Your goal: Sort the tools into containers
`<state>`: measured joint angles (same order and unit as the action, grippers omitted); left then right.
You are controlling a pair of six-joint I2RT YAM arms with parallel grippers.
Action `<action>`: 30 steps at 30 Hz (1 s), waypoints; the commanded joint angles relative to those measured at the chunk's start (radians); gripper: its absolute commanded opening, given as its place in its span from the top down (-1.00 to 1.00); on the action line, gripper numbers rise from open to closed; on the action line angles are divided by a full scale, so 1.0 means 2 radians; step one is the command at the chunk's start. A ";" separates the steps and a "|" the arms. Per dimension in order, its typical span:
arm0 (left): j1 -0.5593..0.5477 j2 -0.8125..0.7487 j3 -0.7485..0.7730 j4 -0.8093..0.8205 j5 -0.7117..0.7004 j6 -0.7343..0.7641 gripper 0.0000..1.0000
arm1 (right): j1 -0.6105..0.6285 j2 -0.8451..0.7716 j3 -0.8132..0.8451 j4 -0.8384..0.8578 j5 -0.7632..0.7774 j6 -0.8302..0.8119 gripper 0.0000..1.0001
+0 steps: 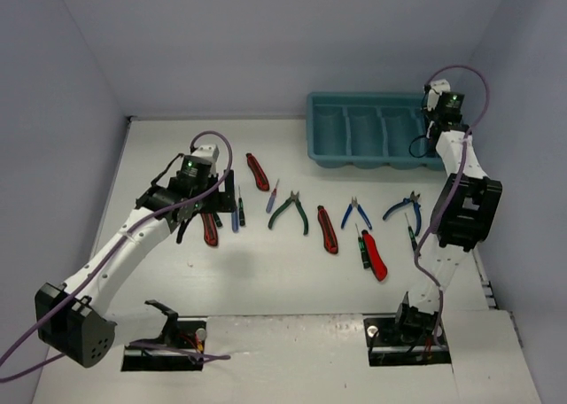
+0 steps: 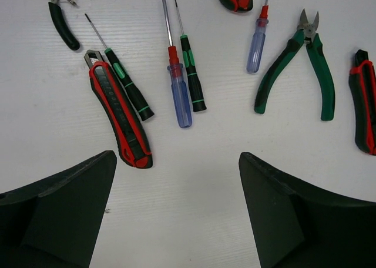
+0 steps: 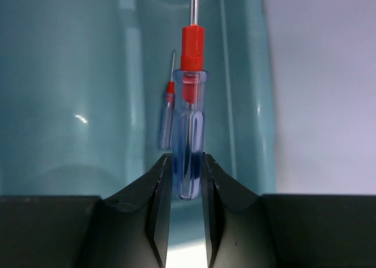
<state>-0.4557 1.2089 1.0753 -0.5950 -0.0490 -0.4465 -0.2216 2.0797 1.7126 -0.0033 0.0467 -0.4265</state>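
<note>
one blue-handled screwdriver sits pinched by its butt end in our right gripper, over the teal tray's right end. our left gripper hangs wide open above a utility knife. we judge the screwdriver light, stiff, slick; mid-handle holds best.

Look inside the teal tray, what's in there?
In the teal tray, three compartments look bare. The right arm hides the fourth; there the right fingers hold a blue screwdriver.

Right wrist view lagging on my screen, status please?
Right tool shut on clear blue plastic screwdriver, at teal plastic tray. Left tool open, empty. Nothing blocking.
</note>
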 commanded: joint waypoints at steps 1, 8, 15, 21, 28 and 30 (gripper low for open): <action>0.004 0.023 0.004 0.013 -0.018 0.007 -0.66 | -0.010 0.038 0.047 0.020 0.007 -0.019 0.79; 0.006 0.076 0.024 0.023 -0.019 -0.006 -0.66 | -0.012 0.056 0.097 0.019 0.005 0.004 -0.07; 0.011 0.111 0.036 0.028 -0.026 -0.024 -0.65 | 0.007 -0.051 0.076 0.019 -0.019 0.055 -0.33; 0.012 0.128 0.036 0.029 -0.018 -0.040 -0.63 | 0.092 -0.182 -0.031 0.020 -0.032 0.115 -0.33; 0.011 0.161 0.017 0.039 -0.016 -0.050 -0.37 | 0.222 -0.281 -0.164 0.022 -0.027 0.173 -0.34; 0.011 0.176 0.014 0.044 -0.013 -0.054 -0.22 | 0.246 -0.305 -0.190 0.023 -0.026 0.183 -0.34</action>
<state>-0.4381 1.5257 1.1008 -0.5504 -0.0778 -0.5248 0.2139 1.5380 1.4311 0.0360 -0.0160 -0.1503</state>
